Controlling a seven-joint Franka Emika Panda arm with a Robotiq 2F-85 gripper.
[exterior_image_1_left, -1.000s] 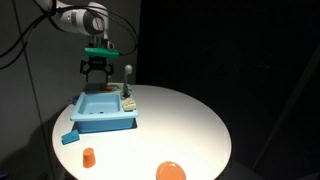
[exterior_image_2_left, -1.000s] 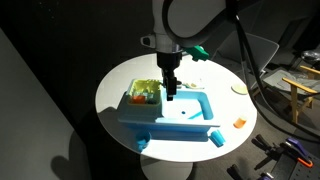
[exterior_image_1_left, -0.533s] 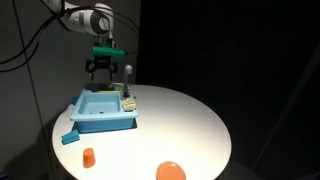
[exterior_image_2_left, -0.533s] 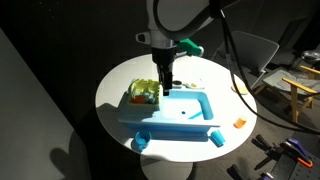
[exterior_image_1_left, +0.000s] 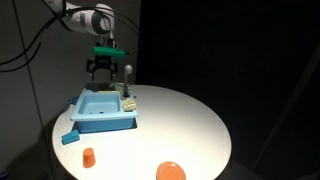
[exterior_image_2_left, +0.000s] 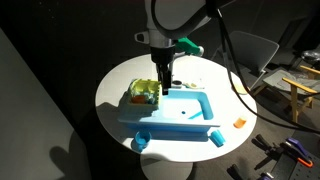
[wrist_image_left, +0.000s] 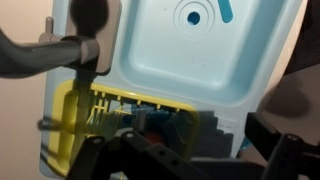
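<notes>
My gripper (exterior_image_1_left: 100, 70) hangs open and empty above the back of a light blue toy sink (exterior_image_1_left: 103, 122), over the edge between the basin and a yellow dish rack (exterior_image_2_left: 143, 94). In the wrist view the gripper (wrist_image_left: 230, 132) shows two dark fingers (wrist_image_left: 265, 125) spread apart over the rim of the sink (wrist_image_left: 200, 60), with the rack (wrist_image_left: 75, 115) and its coloured items to the left. A grey faucet (wrist_image_left: 70, 52) rises beside the basin, and it stands upright at the sink's back corner in an exterior view, faucet (exterior_image_1_left: 128, 76).
The sink sits on a round white table (exterior_image_1_left: 190, 125). An orange cup (exterior_image_1_left: 88, 157) and an orange plate (exterior_image_1_left: 171, 171) lie near the front edge. Blue pieces (exterior_image_2_left: 141, 140) (exterior_image_2_left: 214, 137) rest by the sink. A small orange item (exterior_image_2_left: 240, 122) lies further out.
Over the last second the gripper shifted a little from above the basin toward the dish rack, then stayed still. Its jaws remained open.
</notes>
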